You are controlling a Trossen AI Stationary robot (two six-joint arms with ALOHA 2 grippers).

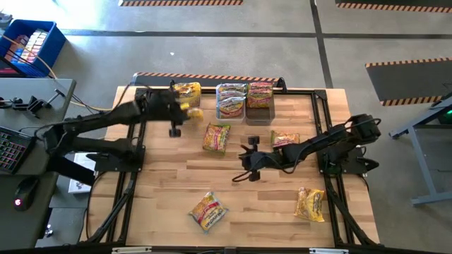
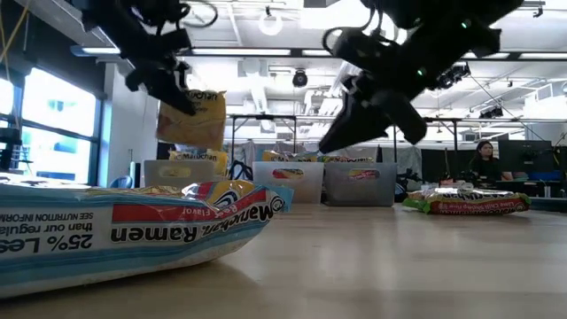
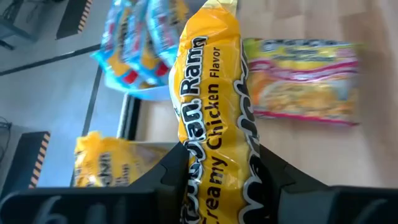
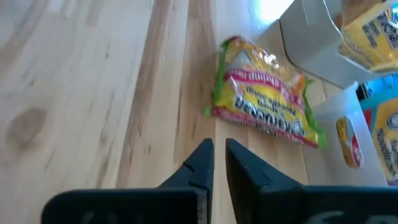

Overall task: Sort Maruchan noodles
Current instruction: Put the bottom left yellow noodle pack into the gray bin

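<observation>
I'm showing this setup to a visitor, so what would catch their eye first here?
Probably the yellow Creamy Chicken packet pinched in the left claw, held in the air near the bins at the table's far edge. Next, the right claw, shut and empty, over the middle of the wooden table, pointing at a green-edged packet. Other packets lie scattered nearer the front edge.

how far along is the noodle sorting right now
Partly done. Three bins at the table's far edge already hold packets. In hand: the left end effector grips a yellow Creamy Chicken packet near the leftmost bin. The right end effector is shut and empty over the table. Left: four loose packets.
</observation>
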